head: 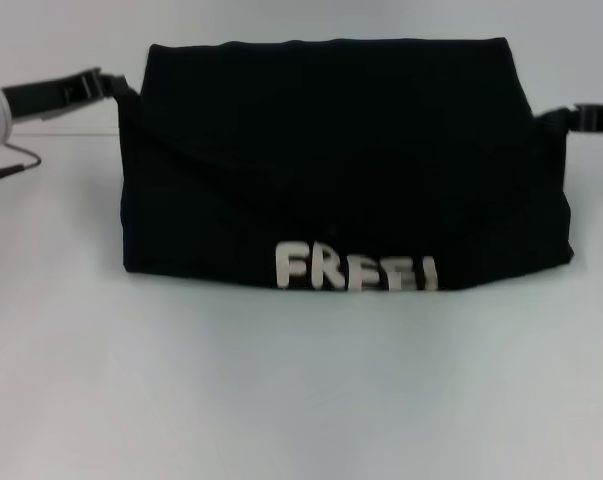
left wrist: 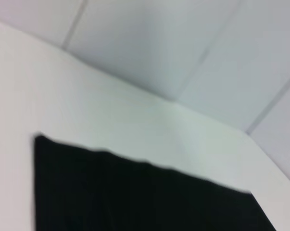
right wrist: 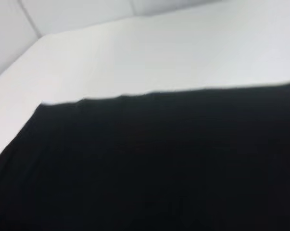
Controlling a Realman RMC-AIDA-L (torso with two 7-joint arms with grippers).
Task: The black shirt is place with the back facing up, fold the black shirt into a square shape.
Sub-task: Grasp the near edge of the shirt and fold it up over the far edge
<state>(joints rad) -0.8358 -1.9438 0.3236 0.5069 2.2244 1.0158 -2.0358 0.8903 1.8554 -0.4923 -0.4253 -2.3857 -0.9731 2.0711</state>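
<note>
Black shirt [head: 331,160] lies on the white table [head: 281,400], folded into a wide block w/ an upper layer draped over a lower one. Pale "FREE!" lettering [head: 356,268] shows along its near edge, partly creased. Left pincer [head: 106,85] sits at the shirt's upper left corner, right pincer [head: 561,120] at the upper right edge; both are closed on the cloth. Both wrist views show only shirt fabric [left wrist: 135,192] [right wrist: 159,168], table & the panelled surface beyond it.
</note>
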